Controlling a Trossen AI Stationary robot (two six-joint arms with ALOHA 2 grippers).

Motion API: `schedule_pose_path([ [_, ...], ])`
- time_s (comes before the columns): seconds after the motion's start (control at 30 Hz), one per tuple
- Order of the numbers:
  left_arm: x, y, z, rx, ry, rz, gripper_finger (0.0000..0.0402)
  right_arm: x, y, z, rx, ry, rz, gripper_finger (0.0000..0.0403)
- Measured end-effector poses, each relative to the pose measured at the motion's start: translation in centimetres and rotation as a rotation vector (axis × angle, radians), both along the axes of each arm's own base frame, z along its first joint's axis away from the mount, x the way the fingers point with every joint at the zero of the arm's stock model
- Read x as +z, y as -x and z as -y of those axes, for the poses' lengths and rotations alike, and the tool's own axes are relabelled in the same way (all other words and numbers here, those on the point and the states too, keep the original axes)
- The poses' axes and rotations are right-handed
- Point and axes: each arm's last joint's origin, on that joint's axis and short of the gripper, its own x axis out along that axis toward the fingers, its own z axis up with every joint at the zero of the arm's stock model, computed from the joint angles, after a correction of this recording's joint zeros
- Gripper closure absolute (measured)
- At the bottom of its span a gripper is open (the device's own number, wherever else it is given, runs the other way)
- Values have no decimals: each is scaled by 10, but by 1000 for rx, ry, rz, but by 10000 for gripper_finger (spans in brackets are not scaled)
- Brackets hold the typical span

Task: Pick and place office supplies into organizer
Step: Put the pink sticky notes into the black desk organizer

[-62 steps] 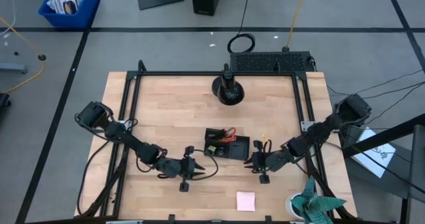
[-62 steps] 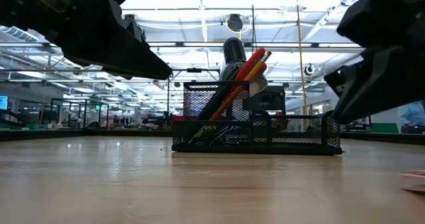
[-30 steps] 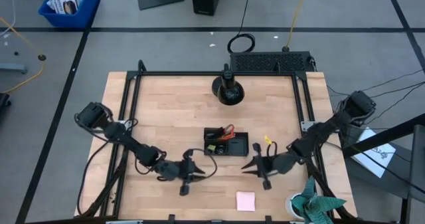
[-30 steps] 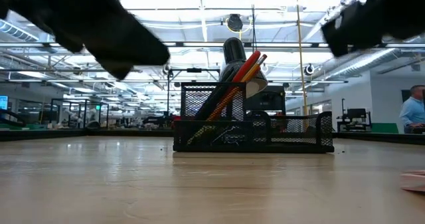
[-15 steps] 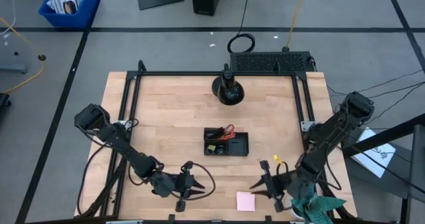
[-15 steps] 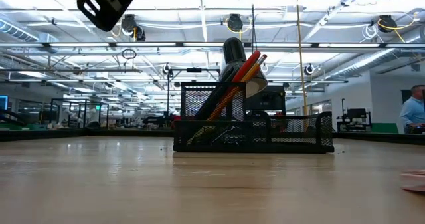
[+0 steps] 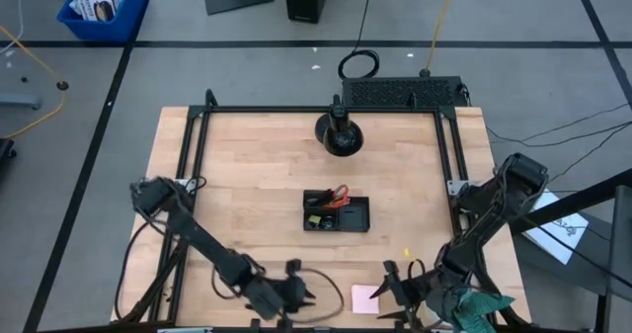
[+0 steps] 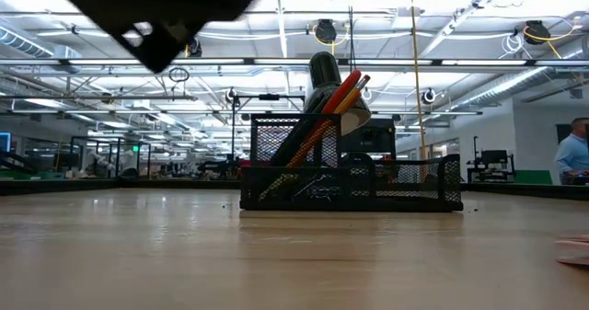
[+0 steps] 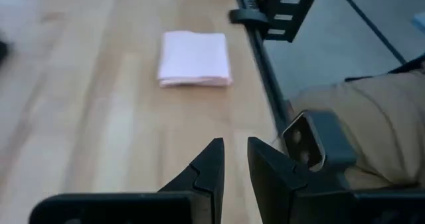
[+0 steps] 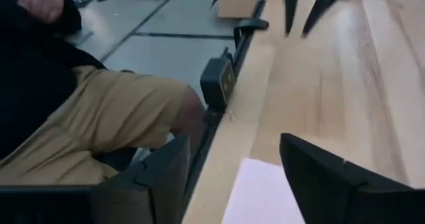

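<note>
The black organizer [image 7: 337,213] stands at mid-table. Red-handled scissors, orange pencils and black pens [image 8: 322,117] lean slanted in its tall compartment. The pink sticky-note pad [image 7: 364,298] lies flat near the table's near edge. My right gripper [image 7: 386,291] is open just right of it, and the pad [image 10: 262,197] shows between its wide-spread fingers. Left of the pad, my left gripper [image 7: 305,295] points toward it. Its fingers [image 9: 214,163] stand a narrow gap apart with nothing between them, and the pad [image 9: 194,49] lies ahead.
A round black stand [image 7: 338,132] sits at the far middle. A white cup with a green plant [image 7: 464,308] stands at the near right corner. A person in tan trousers [image 10: 99,117] sits just beyond the near edge. A dark blurred arm part [image 8: 156,6] crosses the low view's upper left.
Both arms have swung away from the organizer toward the table's near edge. My right gripper has come beside the pink pad, and my left gripper has moved to the pad's other side. The organizer has shifted and turned slightly, and the pad has stayed where it was.
</note>
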Motion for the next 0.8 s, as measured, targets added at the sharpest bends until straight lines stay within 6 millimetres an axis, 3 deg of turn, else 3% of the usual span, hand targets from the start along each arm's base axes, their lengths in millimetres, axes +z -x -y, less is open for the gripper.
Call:
schedule_pose_path([
  [0.1, -5, -17, 15, -6, -33, -22, 330, -6, 1, -5, 13, 7, 2, 161],
  [0.3, 8, -48, 31, 15, -48, 12, 330, -18, 7, -7, 37, 105, -35, 171],
  [0.47, 24, -67, 21, 80, 2, 46, 330, -24, 8, -3, -3, 143, -74, 180],
  [0.8, 24, -79, 7, 26, 60, 15, 330, -28, 6, 4, -61, 204, -94, 177],
])
